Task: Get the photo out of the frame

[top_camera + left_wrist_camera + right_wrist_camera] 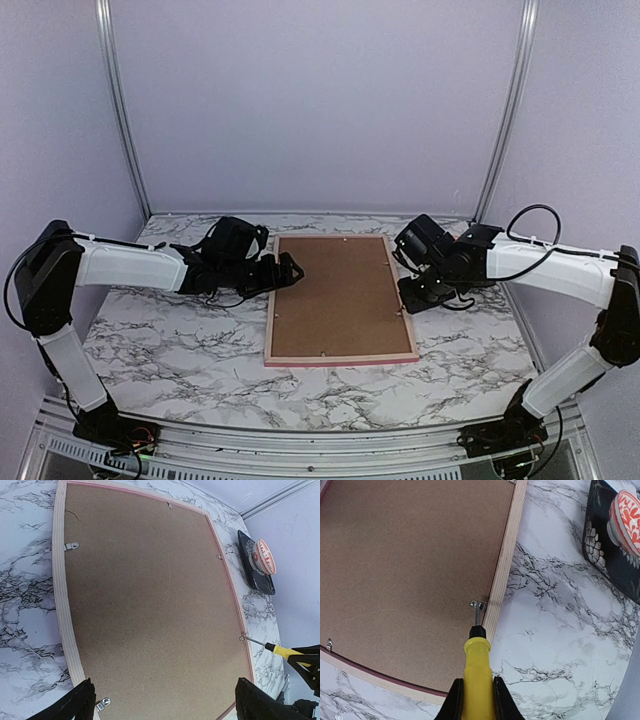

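Screwdriver (477,665) in low right gripper (478,699) — tip at clip (477,604).

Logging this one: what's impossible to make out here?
Photo: no view shows it; backing board covers it.
Frame front: face down in every view.
Screwdriver: top view, lost under the right arm.
Dark patterned object: cut off by right wrist view's edge.

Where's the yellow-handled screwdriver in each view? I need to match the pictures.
Right wrist: yellow-handled screwdriver bottom centre, in the right claw.
Left wrist: right edge, lower half.
Top external: too small to make out; under that claw at the pink-edged picture frame's right side.
Shared landmark: small metal clip its tip touches, on the frame's edge.
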You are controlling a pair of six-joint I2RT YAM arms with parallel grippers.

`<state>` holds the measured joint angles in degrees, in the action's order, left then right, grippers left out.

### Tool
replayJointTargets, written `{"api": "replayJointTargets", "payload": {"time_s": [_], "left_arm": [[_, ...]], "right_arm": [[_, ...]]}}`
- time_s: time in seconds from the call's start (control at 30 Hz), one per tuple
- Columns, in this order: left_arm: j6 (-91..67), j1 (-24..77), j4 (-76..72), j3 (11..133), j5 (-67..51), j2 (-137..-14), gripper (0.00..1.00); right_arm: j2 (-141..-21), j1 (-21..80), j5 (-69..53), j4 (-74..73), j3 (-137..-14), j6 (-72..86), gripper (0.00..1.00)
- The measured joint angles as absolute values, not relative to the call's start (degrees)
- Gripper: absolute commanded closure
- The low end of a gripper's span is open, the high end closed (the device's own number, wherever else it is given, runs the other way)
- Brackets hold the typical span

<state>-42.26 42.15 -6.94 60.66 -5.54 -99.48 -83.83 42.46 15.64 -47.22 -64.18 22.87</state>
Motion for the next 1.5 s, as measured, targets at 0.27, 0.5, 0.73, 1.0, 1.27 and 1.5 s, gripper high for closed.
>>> {"api": "replayJointTargets", "payload": {"time_s": [0.27, 0.5, 0.73, 1.0, 1.27, 1.5], "left_arm": [[-42.7, 42.2, -6.7, 59.9, -5.5, -99.5, 0.01], [-42.7, 42.2, -6.4, 59.5, -5.5, -99.5, 0.01], [-43.1, 42.2, -6.2, 59.5, -5.5, -99.5, 0.01], [-43.2, 42.2, -6.2, 59.5, -5.5, -99.5, 0.01], [-43.3, 42.2, -6.2, 59.5, -5.5, -99.5, 0.01], [-43.3, 42.2, -6.1, 58.7, -5.5, -99.5, 0.01]], "right_arm": [[-85.6, 42.1, 16.8, -46.0, -64.8, 21.4, 1.0], [-86.1, 42.1, 17.1, -45.9, -64.8, 20.7, 1.0], [-86.0, 42.1, 15.3, -47.1, -64.8, 19.4, 1.0], [-85.8, 42.0, 13.7, -50.0, -65.8, 18.8, 1.0], [-85.6, 42.0, 15.7, -51.3, -67.4, 18.9, 1.0], [-86.5, 41.0, 16.9, -49.3, -67.6, 18.2, 1.0]]}}
